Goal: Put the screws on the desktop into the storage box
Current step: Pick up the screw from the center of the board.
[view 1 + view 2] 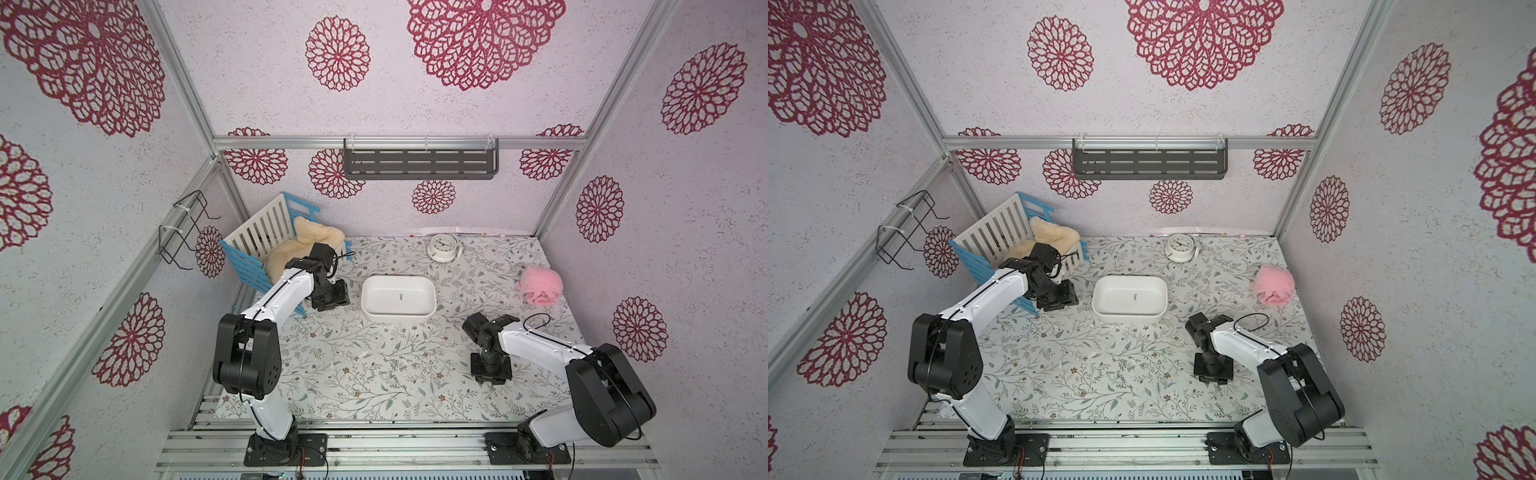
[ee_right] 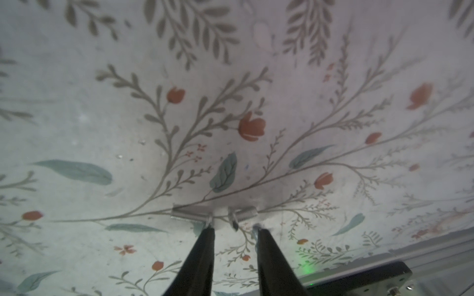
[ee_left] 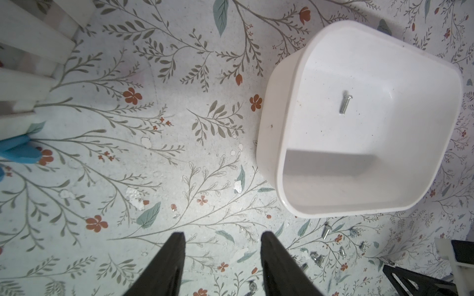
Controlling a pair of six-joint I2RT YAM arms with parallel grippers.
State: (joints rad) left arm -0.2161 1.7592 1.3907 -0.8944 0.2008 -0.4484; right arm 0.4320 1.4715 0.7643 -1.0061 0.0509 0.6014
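Low on the bench (image 2: 77, 107), right pincer (image 2: 233, 229) with jaws narrowly parted, gripping nothing. Two screws (image 2: 191, 214) lie flat just past its tips, end to end, long axes across the gap, heads turned inward. Left pincer (image 3: 223, 238) is half open over bare bench beside the storage box (image 3: 266, 128), with a lone screw (image 3: 344, 103) flat inside.

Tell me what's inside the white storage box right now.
One screw lies flat near the middle of the storage box floor; the rest of the floor is bare. Nothing covers the inside. The other screws lie outside on the desktop.
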